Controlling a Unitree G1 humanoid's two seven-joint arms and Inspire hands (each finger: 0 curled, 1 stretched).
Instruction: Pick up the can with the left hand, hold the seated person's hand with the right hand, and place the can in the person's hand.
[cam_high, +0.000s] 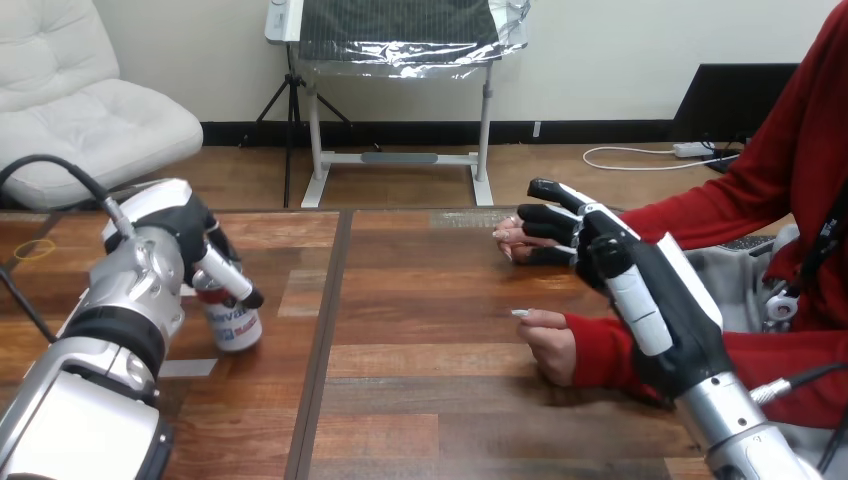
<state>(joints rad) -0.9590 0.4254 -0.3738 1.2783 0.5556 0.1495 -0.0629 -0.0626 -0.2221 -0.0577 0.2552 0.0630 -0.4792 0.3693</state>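
can (236, 326): we see it held in the left hand, over on the left half, well apart from the person.
left hand (185, 235): it's on the can from above and behind, with its fingers (228, 274) curled round the top part, so we'd call it gripped.
right hand (625, 270): stretched out, fingers mostly straight, held in the air above the person's far hand (508, 237). we don't see them curled round it.
person's near hand (550, 345): loosely closed on the table, just beside the right hand's wrist, holding nothing.
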